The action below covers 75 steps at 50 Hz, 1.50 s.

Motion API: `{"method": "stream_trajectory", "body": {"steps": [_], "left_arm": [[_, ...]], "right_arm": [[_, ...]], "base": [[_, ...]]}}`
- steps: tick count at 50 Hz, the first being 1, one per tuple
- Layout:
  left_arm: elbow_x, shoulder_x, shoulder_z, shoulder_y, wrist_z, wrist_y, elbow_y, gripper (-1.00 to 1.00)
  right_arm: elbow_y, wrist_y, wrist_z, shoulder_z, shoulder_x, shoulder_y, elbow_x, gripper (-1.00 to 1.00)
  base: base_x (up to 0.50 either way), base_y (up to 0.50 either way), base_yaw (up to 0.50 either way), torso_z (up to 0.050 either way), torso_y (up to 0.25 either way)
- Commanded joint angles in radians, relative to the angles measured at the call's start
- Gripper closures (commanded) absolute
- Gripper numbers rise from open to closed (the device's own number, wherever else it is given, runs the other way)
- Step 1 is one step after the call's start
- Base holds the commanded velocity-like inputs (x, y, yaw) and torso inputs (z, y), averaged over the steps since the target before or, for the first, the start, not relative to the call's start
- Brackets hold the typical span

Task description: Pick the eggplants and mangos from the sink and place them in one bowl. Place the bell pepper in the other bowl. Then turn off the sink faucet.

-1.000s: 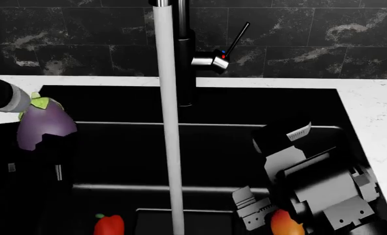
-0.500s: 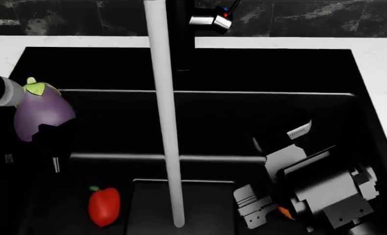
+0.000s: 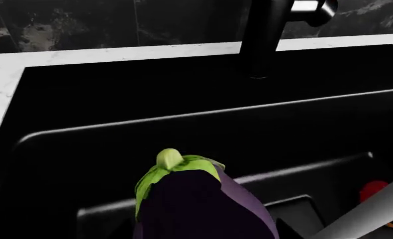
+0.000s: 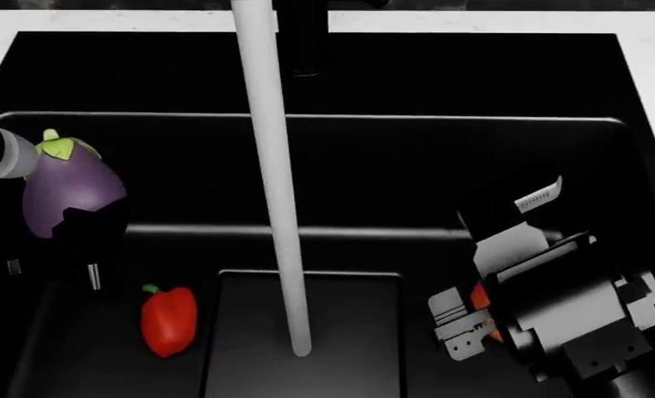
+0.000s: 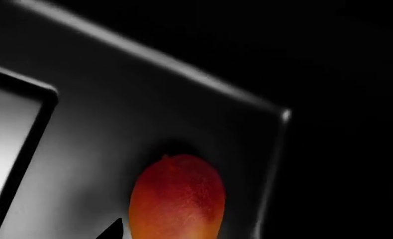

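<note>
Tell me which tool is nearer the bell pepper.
Left. The left tool, holding the eggplant, sits just above the bell pepper; the right tool is across the drain plate, by the mango.

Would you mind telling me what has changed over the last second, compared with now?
The head view tilted down: the faucet lever and backsplash left the frame, and more sink floor shows. The right tool stays low over the mango, now mostly hidden behind it in the head view. Unchanged: the left tool keeps holding the eggplant raised, the bell pepper lies on the floor, water runs.
</note>
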Motion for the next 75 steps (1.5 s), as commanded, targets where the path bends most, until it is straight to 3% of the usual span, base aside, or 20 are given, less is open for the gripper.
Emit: {"method": "stream_trajectory", "body": {"steps": [1, 9, 10, 12, 14, 15, 33, 34, 47, 57, 72, 75], "left_arm": [[-0.02, -0.002, -0.003, -0.003, -0.027, 0.013, -0.004, 1.0], [-0.003, -0.004, 0.0, 0.001, -0.017, 0.029, 0.004, 1.0], [-0.003, -0.005, 0.001, 0.0, -0.015, 0.028, 0.004, 1.0], [-0.001, -0.007, 0.005, -0.001, -0.013, 0.028, 0.005, 1.0], [0.002, -0.009, 0.009, -0.003, -0.006, 0.028, 0.006, 1.0], [0.009, -0.012, 0.013, -0.005, 0.003, 0.029, 0.009, 1.0], [-0.026, -0.01, 0.006, 0.0, -0.039, 0.038, -0.004, 1.0], [-0.028, -0.009, 0.006, 0.001, -0.042, 0.039, -0.004, 1.0], [-0.023, -0.012, 0.008, 0.004, -0.043, 0.054, -0.001, 1.0], [-0.025, -0.016, 0.015, 0.002, -0.039, 0.056, -0.001, 1.0], [-0.032, -0.014, 0.008, 0.012, -0.015, 0.082, -0.003, 1.0], [-0.144, -0.07, 0.003, -0.071, -0.025, 0.019, -0.019, 1.0]], "right_arm": [[-0.001, -0.01, 0.036, 0.026, 0.004, 0.0, 0.0, -1.0], [0.01, -0.022, 0.051, 0.117, -0.01, -0.043, 0.067, -1.0], [0.064, -0.054, 0.023, 0.109, -0.024, -0.032, 0.056, -1.0], [0.364, -0.337, -0.209, 0.005, -0.175, 0.1, -0.076, -1.0], [0.664, -0.397, -0.252, 0.001, -0.213, 0.125, -0.102, -1.0], [0.686, -0.395, -0.254, 0.007, -0.213, 0.124, -0.11, -1.0], [0.686, -0.363, -0.265, 0.082, -0.23, 0.121, -0.246, -1.0], [0.685, -0.363, -0.266, 0.087, -0.232, 0.123, -0.251, 1.0], [0.629, -0.329, -0.264, 0.157, -0.218, 0.143, -0.245, 1.0], [0.168, -0.072, -0.205, 0.212, -0.11, 0.031, -0.142, 1.0], [-0.08, 0.066, -0.145, 0.271, -0.058, -0.011, -0.068, 1.0], [-0.147, 0.105, -0.125, 0.294, -0.044, -0.004, -0.049, 1.0]], "base": [[0.0, 0.0, 0.0, 0.0, 0.0], [0.0, 0.0, 0.0, 0.0, 0.0], [0.0, 0.0, 0.0, 0.0, 0.0], [0.0, 0.0, 0.0, 0.0, 0.0], [0.0, 0.0, 0.0, 0.0, 0.0], [0.0, 0.0, 0.0, 0.0, 0.0], [0.0, 0.0, 0.0, 0.0, -0.042], [0.0, 0.0, 0.0, 0.0, 0.0], [0.0, 0.0, 0.0, 0.0, 0.0], [0.0, 0.0, 0.0, 0.0, 0.0], [0.0, 0.0, 0.0, 0.004, 0.058], [0.0, 0.0, 0.0, 0.016, 0.165]]}}
